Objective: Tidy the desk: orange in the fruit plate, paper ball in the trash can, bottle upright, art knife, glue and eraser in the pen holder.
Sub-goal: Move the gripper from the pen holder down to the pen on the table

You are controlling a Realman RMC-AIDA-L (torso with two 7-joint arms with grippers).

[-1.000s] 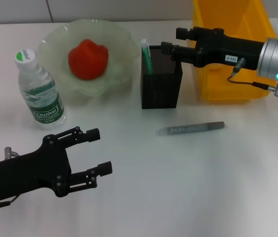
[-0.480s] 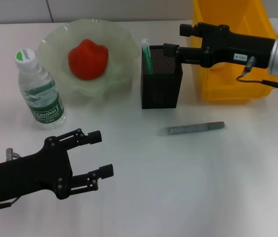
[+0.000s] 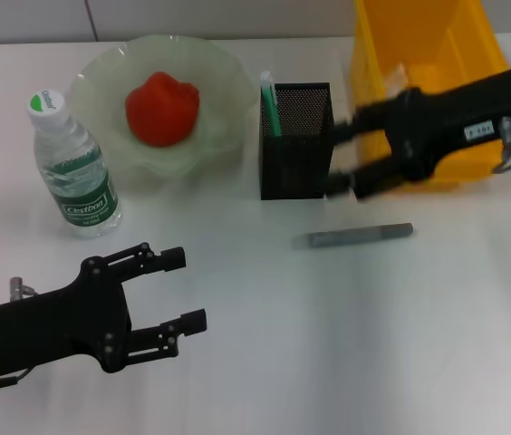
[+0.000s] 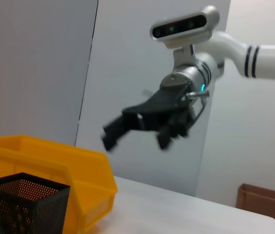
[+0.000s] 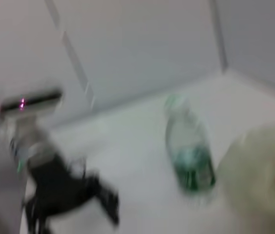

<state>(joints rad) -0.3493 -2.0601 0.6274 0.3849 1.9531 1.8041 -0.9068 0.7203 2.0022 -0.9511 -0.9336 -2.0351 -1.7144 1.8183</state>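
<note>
1. Nearest the robot, the left claw (image 3: 178, 290) hangs low over the bare white tabletop (image 3: 346, 344). Its two fingers are spread wide apart, holding nothing and touching nothing.
2. Farther out on the right lies a grey art knife (image 3: 359, 236), flat on the tabletop, pointing left to right and clear of everything else.
3. Just beyond the art knife, the right claw (image 3: 355, 149) reaches in from the right side. Its fingers are parted, one above the other in the head view, and empty. The tips are in the air, well above the pen holder (image 3: 296, 140) and clear of it; the claw is blurred. The left wrist view shows the same claw (image 4: 135, 131) in the air with its fingers splayed and nothing between them.
4. The pen holder is a black mesh box, upright, with a green-and-white stick (image 3: 268, 104) standing in its left corner.
5. On the left the bottle (image 3: 72, 166) stands upright, with a white cap and green label.
6. Behind the bottle and left of the pen holder, the pale green fruit plate (image 3: 101, 86) holds the orange (image 3: 161, 109), which looks red-orange.
7. Farthest right, the yellow bin (image 3: 419, 36) stands behind the right arm.
</note>
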